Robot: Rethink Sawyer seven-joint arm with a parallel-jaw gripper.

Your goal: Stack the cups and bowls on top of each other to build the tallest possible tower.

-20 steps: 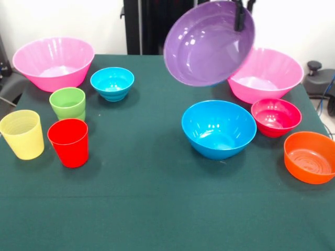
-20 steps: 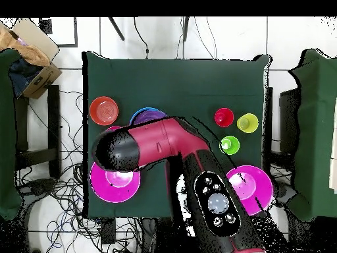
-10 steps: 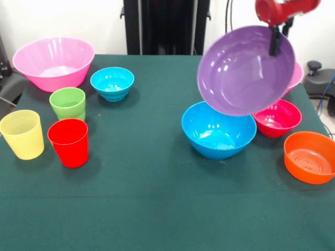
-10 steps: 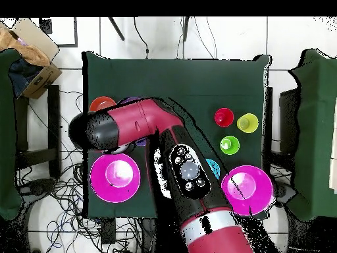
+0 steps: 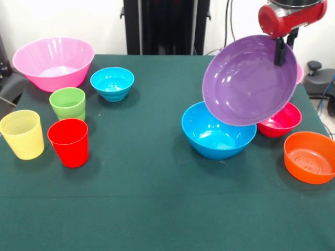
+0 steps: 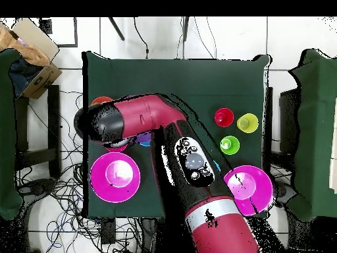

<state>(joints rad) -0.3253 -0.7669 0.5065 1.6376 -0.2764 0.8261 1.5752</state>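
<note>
- Pink, and widest of all, one large pink bowl (image 5: 53, 61) sits upright at the far left of the front view; its twin (image 6: 115, 176) is almost wholly hidden there behind the carried bowl, but the overhead view shows it plainly.
- The purple bowl (image 5: 249, 80) hangs tilted in the air with its hollow facing the camera, because the gripper (image 5: 280, 50) is clamped on its upper rim and the weight swings down from that one hold.
- It hangs above and to the right of the blue bowl (image 5: 218, 129), which sits upright as the likely base, so the tower is not yet begun.
- I judge the purple bowl must level out and come left before it will nest.
- The small orange bowl (image 5: 311, 156) and crimson bowl (image 5: 277, 120) wait at the right, close to the base; the cyan bowl (image 5: 112, 83) stands apart at the far left.
- The yellow cup (image 5: 22, 134), red cup (image 5: 68, 142) and green cup (image 5: 68, 104) cluster upright at the near left, well clear of the arm (image 6: 148, 118).
</note>
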